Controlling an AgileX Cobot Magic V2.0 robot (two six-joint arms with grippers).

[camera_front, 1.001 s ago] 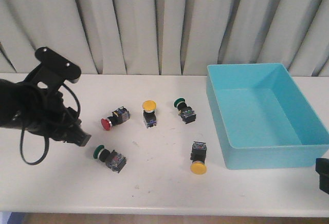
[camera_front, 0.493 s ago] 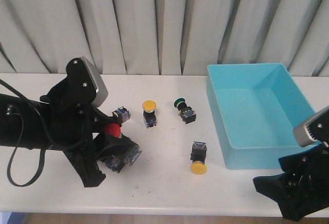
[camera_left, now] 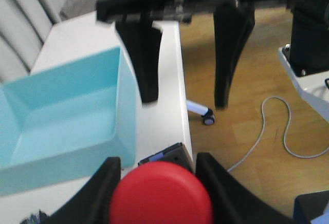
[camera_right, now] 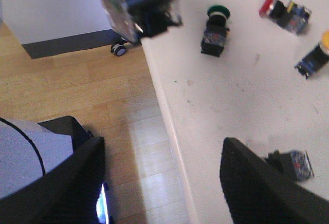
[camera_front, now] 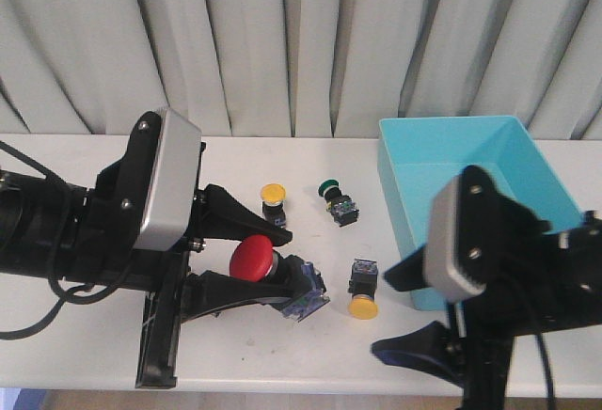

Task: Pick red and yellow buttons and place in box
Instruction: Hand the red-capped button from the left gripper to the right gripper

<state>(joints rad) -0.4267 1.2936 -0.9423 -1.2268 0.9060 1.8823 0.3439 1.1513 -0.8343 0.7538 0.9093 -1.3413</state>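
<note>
Between my left fingers: red button (camera_front: 253,258), cap toward the camera, blue-silver block behind it, lifted clear of the bench (camera_front: 85,330).
Left pincer (camera_front: 246,252): closed onto the red button, one finger (camera_front: 243,218) above the cap and one below; my left wrist view shows the red cap (camera_left: 160,206) filling the gap between both fingers.
Yellow buttons: one (camera_front: 273,205) toward the far edge of the bench, near its middle, cap up; another (camera_front: 363,292) nearer the front edge, lying with its cap toward me, just beside the box's near left corner.
Box (camera_front: 527,161): turquoise, at the right end of the bench; I see nothing in the part of it that shows.
Right pincer (camera_front: 435,314): wide apart and holding nothing, hovering at the front right of the bench, in front of the box.
Green button (camera_front: 338,201): between the far yellow button and the box.
Beyond the bench: grey curtain (camera_front: 301,43).
</note>
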